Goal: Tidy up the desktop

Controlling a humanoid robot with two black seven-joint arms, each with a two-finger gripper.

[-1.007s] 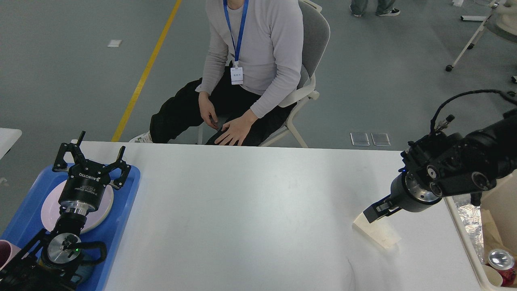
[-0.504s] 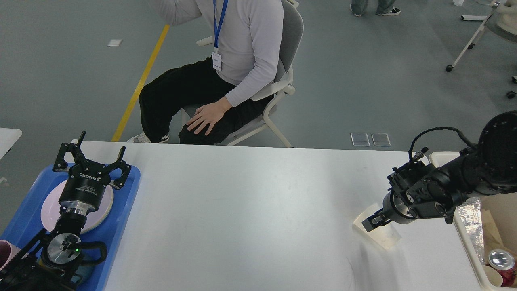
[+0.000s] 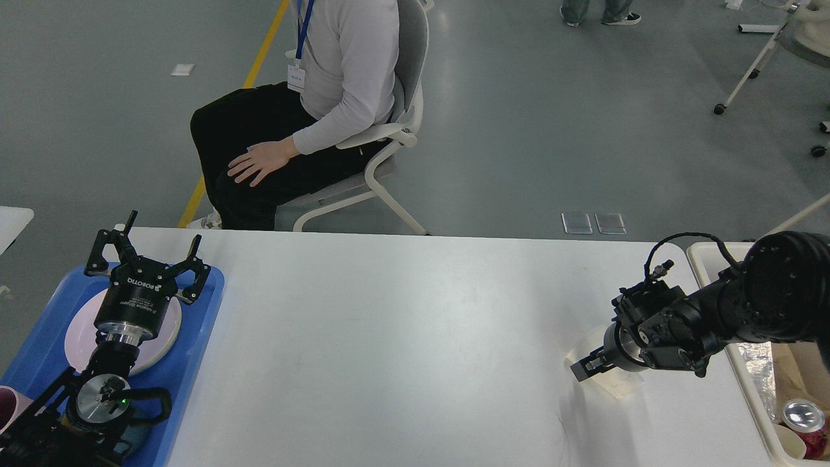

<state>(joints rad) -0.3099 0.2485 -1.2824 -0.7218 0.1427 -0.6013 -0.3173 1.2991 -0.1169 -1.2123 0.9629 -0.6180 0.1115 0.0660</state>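
The white desktop [image 3: 402, 337] fills the middle of the head view. A pale paper cup [image 3: 613, 379] lies on its side near the desktop's right end. My right gripper [image 3: 585, 371] is low at the cup's open left end, touching or just over it. Only one dark finger shows, so I cannot tell whether it grips the cup. My left gripper [image 3: 148, 261] is open and empty, hovering over a pink plate [image 3: 167, 324] on the blue tray [image 3: 207, 292] at the far left.
A beige bin [image 3: 699, 258] at the right edge holds a can [image 3: 803, 415], foil and paper. A pink cup [image 3: 8, 402] stands at the lower left corner. A person sits on a chair [image 3: 389, 162] beyond the far edge.
My right arm has dropped lower and drawn back, bringing the gripper down to the cup's left end. The seated person has rolled away to the left. My left arm has not moved.
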